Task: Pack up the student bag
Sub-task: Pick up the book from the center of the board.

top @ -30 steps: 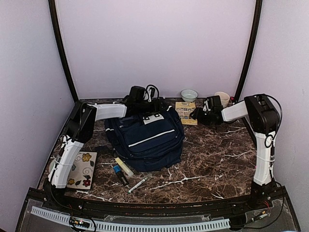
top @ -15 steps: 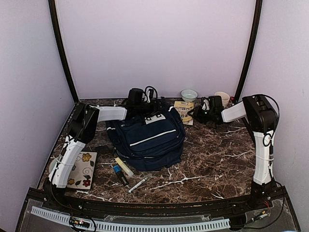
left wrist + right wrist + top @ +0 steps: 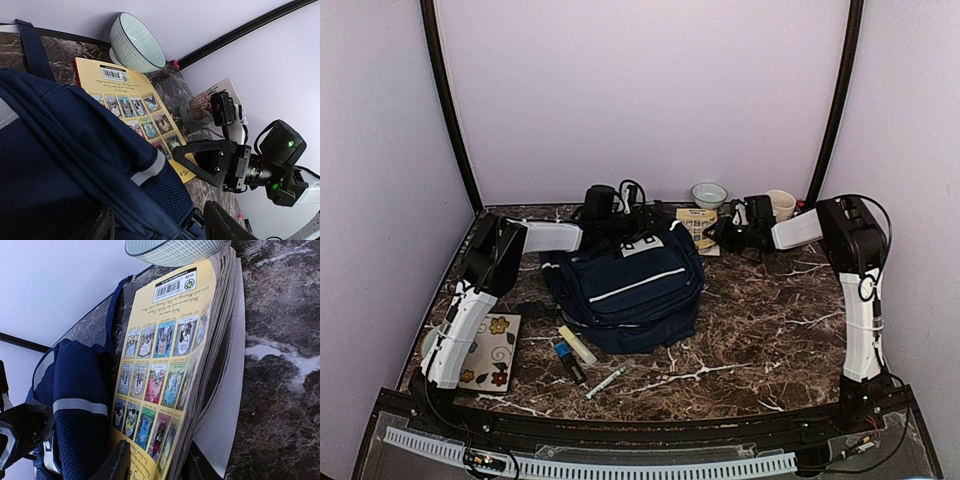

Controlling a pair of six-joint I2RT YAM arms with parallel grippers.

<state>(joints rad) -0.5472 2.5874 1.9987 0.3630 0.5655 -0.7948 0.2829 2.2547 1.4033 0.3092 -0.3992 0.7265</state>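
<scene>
The navy student bag (image 3: pixel 625 285) lies mid-table, white stripes up. My left gripper (image 3: pixel 638 222) is at its far top edge, and in the left wrist view (image 3: pixel 157 227) its jaws are closed on bunched bag fabric (image 3: pixel 75 165). A yellow book (image 3: pixel 698 225) with a grid of small pictures leans beside the bag's top right. My right gripper (image 3: pixel 717 232) is shut on the book's near edge (image 3: pixel 165 390) and tilts it up, pages fanned, its lower white cover still on the table. The book also shows in the left wrist view (image 3: pixel 130 100).
A ribbed bowl (image 3: pixel 710 193) and a printed cup (image 3: pixel 780 203) stand against the back wall. A floral notebook (image 3: pixel 490 350) lies at front left. A yellow highlighter (image 3: pixel 577 345), a blue item (image 3: pixel 563 352) and a pen (image 3: pixel 608 379) lie in front of the bag.
My right gripper has moved left and back with the book, which now stands more on edge against the bag's top. My left gripper and the bag's top shifted slightly right.
</scene>
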